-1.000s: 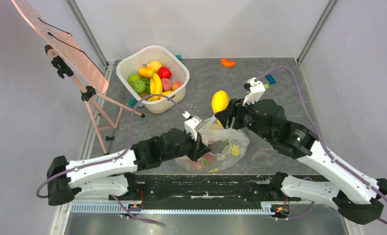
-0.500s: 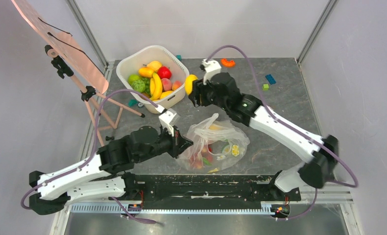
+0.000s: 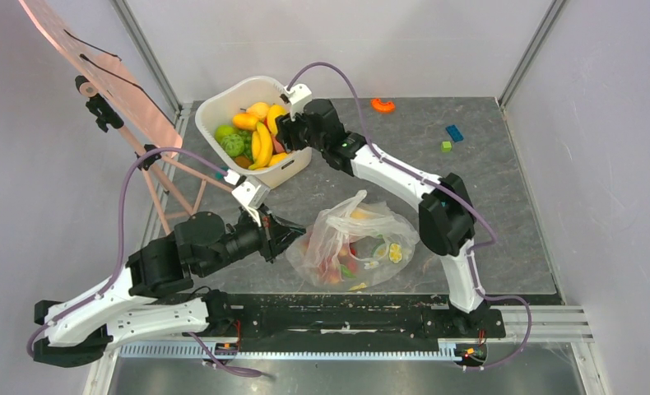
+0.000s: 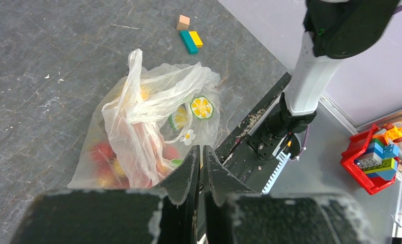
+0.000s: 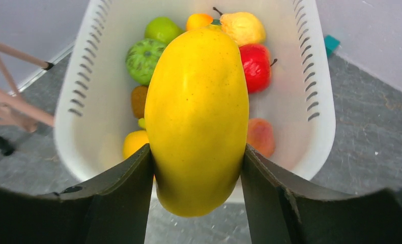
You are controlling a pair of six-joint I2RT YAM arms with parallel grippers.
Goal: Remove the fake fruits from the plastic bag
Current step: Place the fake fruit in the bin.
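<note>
My right gripper (image 5: pixel 196 152) clamped on yellow fruit (image 5: pixel 196 101), over tub (image 5: pixel 321 127) near its rim, my left gripper (image 4: pixel 200 152) closed empty, well above edge of bag (image 4: pixel 138 117)

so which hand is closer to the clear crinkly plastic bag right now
Left. The left hand is well above the left edge of the clear crinkly plastic bag. The right hand is away over the white slotted tub, gripping a big yellow plastic fruit.
</note>
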